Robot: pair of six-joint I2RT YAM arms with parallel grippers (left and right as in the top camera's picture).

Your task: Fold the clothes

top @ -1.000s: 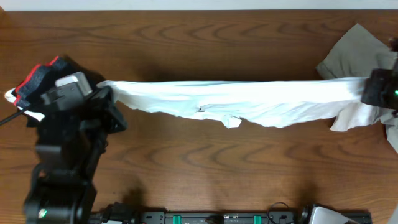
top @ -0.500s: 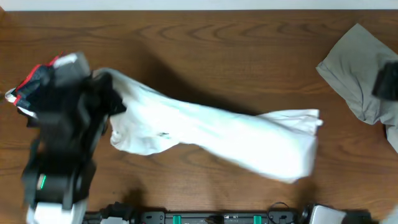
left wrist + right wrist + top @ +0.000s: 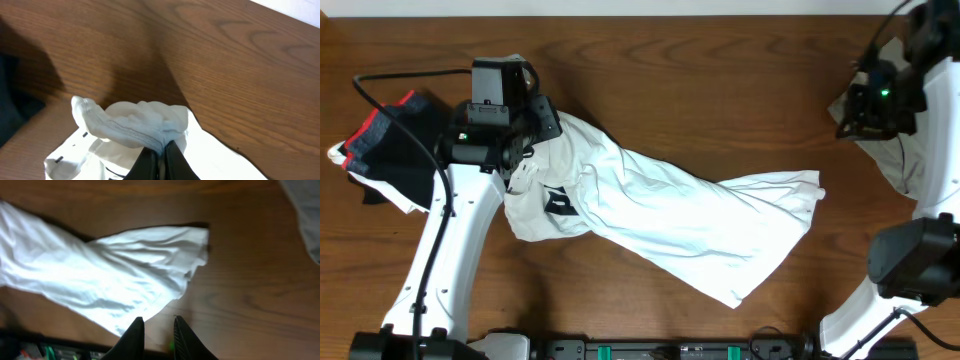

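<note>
Progress: early. White shirt [image 3: 660, 220] lies crumpled diagonally across table [image 3: 720, 80], no fold made. Left gripper [image 3: 160, 154] clamped on its collar end. Right gripper [image 3: 159, 330] aloft, jaws apart, empty. Grey garment [image 3: 908, 160] unfolded at far right.

Left arm [image 3: 435, 250] white-shelled with black joints, black cable [image 3: 395, 76] trailing off it, right arm [image 3: 905, 258] black-wristed, green light [image 3: 883, 95] glowing, right tool [image 3: 156, 330] slim, black.

1. Your work surface is a brown wooden table [image 3: 720, 90].
2. A white shirt [image 3: 670, 215] sprawls across its middle, rumpled, from 10 o'clock toward 5.
3. A grey garment [image 3: 905, 160] lies at the 2 o'clock edge.
4. A dark and red clothes pile [image 3: 390, 150] sits at 9 o'clock.
</note>
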